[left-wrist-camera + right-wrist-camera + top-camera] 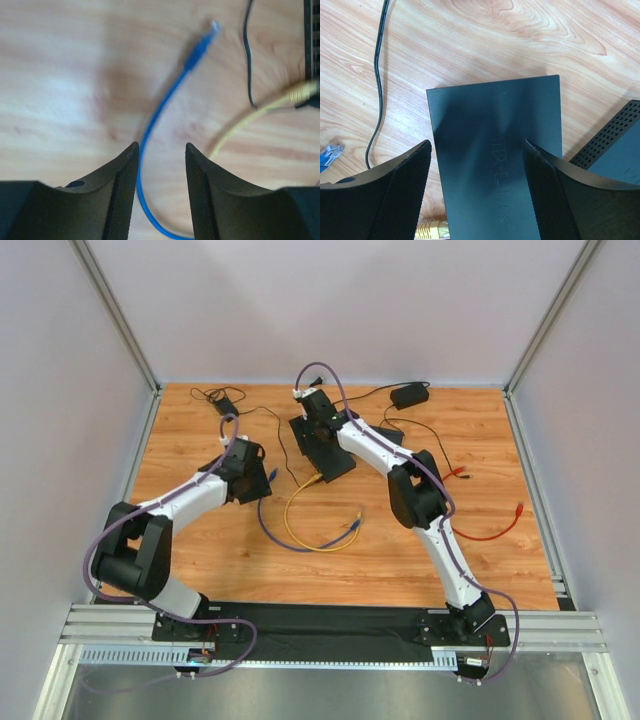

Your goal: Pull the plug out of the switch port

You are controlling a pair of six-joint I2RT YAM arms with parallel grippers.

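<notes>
The black switch (pixel 322 447) lies mid-table, and its flat top (pixel 495 145) fills the middle of the right wrist view. A yellow plug (pixel 432 231) sits at its near edge (pixel 300 91). The blue plug (pixel 200 47) lies loose on the wood, clear of the switch (pixel 312 40). My left gripper (pixel 161 147) is open. The blue cable (pixel 155 117) runs between its fingers beside the left one, unclamped. My right gripper (pixel 477 145) is open just above the switch, its left finger past the switch's left edge and its right finger over the top.
A thin black cord (pixel 247 60) runs across the wood near the switch. The yellow cable (pixel 290 520) loops toward the front. A second black box (pixel 615 145) lies right of the switch. A power brick (pixel 409 394) and a red lead (pixel 500 530) lie further right.
</notes>
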